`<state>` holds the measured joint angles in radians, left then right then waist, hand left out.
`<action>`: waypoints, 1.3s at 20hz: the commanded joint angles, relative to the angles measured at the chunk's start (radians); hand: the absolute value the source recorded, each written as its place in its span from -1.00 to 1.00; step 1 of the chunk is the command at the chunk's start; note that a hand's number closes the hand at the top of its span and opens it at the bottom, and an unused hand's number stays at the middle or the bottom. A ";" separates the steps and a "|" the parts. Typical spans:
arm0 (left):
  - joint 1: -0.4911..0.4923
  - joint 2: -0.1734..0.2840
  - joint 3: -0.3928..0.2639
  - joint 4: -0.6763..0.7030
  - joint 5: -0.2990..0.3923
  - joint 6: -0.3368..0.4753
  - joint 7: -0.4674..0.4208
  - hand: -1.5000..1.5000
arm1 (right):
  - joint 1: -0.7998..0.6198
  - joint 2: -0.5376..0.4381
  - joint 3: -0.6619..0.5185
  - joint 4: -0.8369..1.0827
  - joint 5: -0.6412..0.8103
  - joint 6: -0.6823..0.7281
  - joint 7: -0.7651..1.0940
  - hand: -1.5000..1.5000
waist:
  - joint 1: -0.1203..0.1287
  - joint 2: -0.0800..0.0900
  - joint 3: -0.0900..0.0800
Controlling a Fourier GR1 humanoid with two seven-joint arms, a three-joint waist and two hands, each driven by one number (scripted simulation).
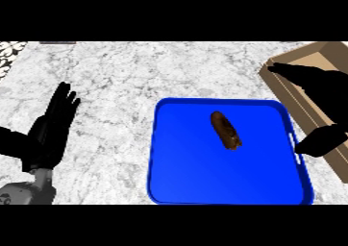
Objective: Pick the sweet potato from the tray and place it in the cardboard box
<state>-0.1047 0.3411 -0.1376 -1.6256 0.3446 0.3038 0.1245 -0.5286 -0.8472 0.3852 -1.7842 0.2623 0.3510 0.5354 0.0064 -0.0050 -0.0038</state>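
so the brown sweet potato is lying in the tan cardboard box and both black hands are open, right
Not quite: the head view shows the brown sweet potato lying on the blue plastic tray, not in the tan cardboard box. Both black hands, left and right, are open.

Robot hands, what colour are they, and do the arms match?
Both hands are plain black, with long slim fingers and a thumb each. The left hand joins a grey forearm with a rounded, smooth shell and a darker grey wrist piece. The right hand shows only as a black shape; its forearm is out of view. No cables can be made out, but there is a small dark marking on the left forearm.
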 commanded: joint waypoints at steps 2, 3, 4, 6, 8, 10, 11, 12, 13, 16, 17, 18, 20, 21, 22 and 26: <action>-0.031 0.006 0.036 0.004 0.009 -0.020 0.020 0.00 | -0.100 0.149 0.038 -0.125 -0.085 0.132 0.297 -1.00 | -0.004 0.002 0.002; -0.010 -0.051 -0.010 0.042 -0.044 0.008 -0.036 0.00 | -0.101 0.209 0.062 -0.061 -0.035 0.102 0.262 -1.00 | 0.000 0.005 0.003; -0.029 -0.010 0.027 -0.004 -0.010 -0.013 0.037 0.00 | -0.071 0.244 0.075 -0.061 -0.006 0.083 0.265 -1.00 | 0.000 0.004 0.003; -0.022 -0.028 0.029 0.009 -0.031 -0.012 0.009 0.00 | -0.074 0.284 0.079 -0.129 -0.018 0.125 0.344 -1.00 | -0.004 0.003 0.003; -0.026 -0.072 -0.004 0.020 -0.072 0.021 0.000 0.00 | -0.131 0.366 0.096 -0.044 0.020 0.130 0.376 -1.00 | 0.000 0.005 0.003; -0.048 -0.065 0.042 0.052 -0.040 -0.034 -0.001 0.00 | -0.119 0.369 0.059 0.000 0.061 0.165 0.317 -1.00 | -0.003 0.006 0.003; -0.034 -0.064 0.028 0.001 -0.055 -0.015 0.041 0.00 | -0.095 0.373 0.065 -0.094 0.065 0.183 0.398 -1.00 | -0.005 0.004 0.003; 0.031 -0.055 0.039 0.044 -0.044 -0.072 -0.058 0.00 | -0.110 0.374 0.086 0.016 0.105 0.165 0.333 -1.00 | 0.001 0.006 0.003; -0.002 -0.035 0.041 -0.075 -0.038 -0.023 0.099 0.00 | -0.069 0.341 0.049 -0.069 0.079 0.206 0.368 -1.00 | -0.004 0.003 0.004; -0.031 -0.102 0.012 0.035 -0.087 -0.020 0.014 0.00 | -0.102 0.441 0.067 0.035 0.139 0.178 0.376 -1.00 | -0.004 0.006 0.003; -0.036 -0.057 0.044 -0.027 -0.068 -0.025 0.089 0.00 | -0.025 0.450 0.104 0.040 0.211 0.105 0.315 -1.00 | -0.003 0.005 0.004; 0.026 -0.024 0.063 -0.050 -0.043 -0.081 0.086 0.00 | -0.046 0.460 0.066 0.012 0.160 0.171 0.376 -1.00 | -0.002 0.004 0.004; 0.022 -0.052 0.077 -0.029 -0.060 -0.085 0.027 0.00 | -0.053 0.496 0.083 0.085 0.218 0.167 0.311 -1.00 | 0.000 0.005 0.004; -0.012 -0.084 0.051 -0.048 -0.099 -0.026 0.063 0.00 | -0.009 0.486 0.089 0.084 0.258 0.140 0.278 -1.00 | -0.003 0.005 0.004; 0.013 -0.048 0.115 -0.028 -0.036 -0.106 0.038 0.00 | 0.011 0.499 0.084 0.064 0.265 0.149 0.282 -1.00 | -0.003 0.005 0.004; 0.014 -0.093 0.099 0.039 -0.092 -0.100 -0.013 0.00 | 0.010 0.563 0.097 0.130 0.378 0.095 0.226 -1.00 | -0.003 0.006 0.004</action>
<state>-0.1128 0.2679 -0.0558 -1.6333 0.2652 0.2346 0.1669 -0.5352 -0.3316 0.4741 -1.6988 0.5550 0.4769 0.8058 0.0034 0.0000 0.0000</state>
